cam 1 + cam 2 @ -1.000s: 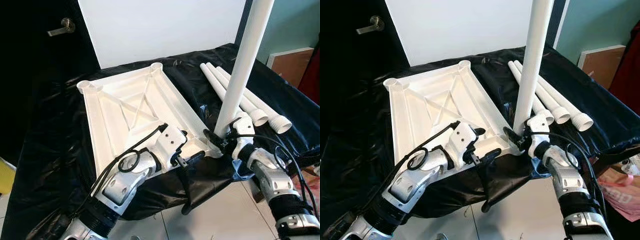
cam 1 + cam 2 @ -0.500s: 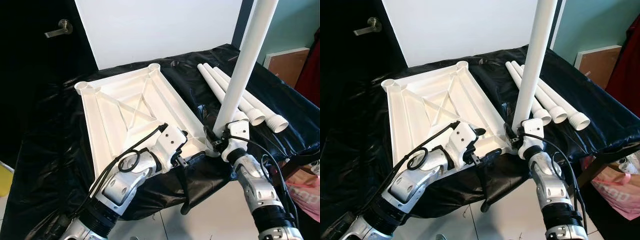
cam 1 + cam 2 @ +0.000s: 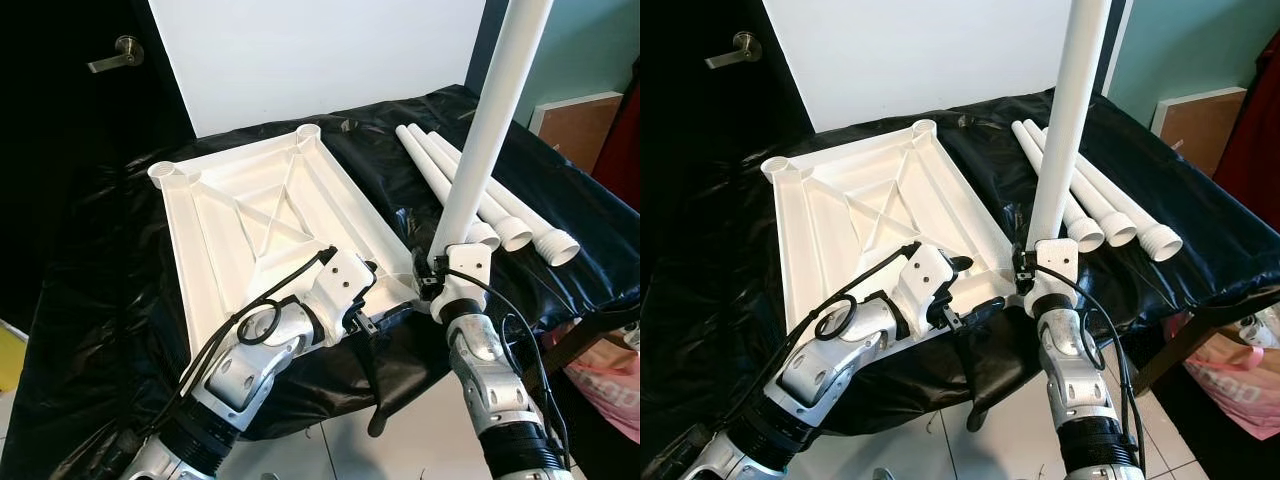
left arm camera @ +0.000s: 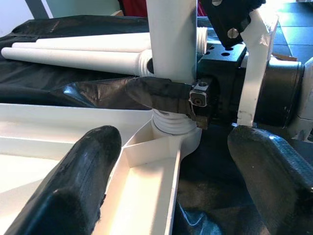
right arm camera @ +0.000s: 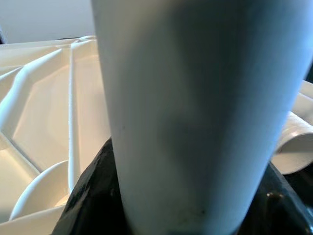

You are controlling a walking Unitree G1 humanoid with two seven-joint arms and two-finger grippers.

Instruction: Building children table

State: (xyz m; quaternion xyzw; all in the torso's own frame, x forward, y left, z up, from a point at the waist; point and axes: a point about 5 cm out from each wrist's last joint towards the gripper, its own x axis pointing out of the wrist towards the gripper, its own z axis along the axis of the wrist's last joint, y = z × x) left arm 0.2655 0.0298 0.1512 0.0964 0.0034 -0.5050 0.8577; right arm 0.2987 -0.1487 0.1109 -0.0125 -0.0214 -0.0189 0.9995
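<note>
Firmly, right fingers [image 4: 164, 93] clamp leg [image 3: 487, 120].

A black sheet [image 3: 100, 260] covers the work surface; behind it a white panel [image 3: 320, 55], a dark door with a lever handle [image 3: 108, 56], and a brown board [image 3: 585, 125] at right

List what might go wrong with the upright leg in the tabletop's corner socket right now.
1. The leg stands tall with the right gripper clamping it low, just above the corner socket; it could lean and bind.
2. The tabletop overhangs the black-covered surface at that corner, where the left gripper sits open; downward force may tip it.
3. Loose legs nearby could roll.
</note>
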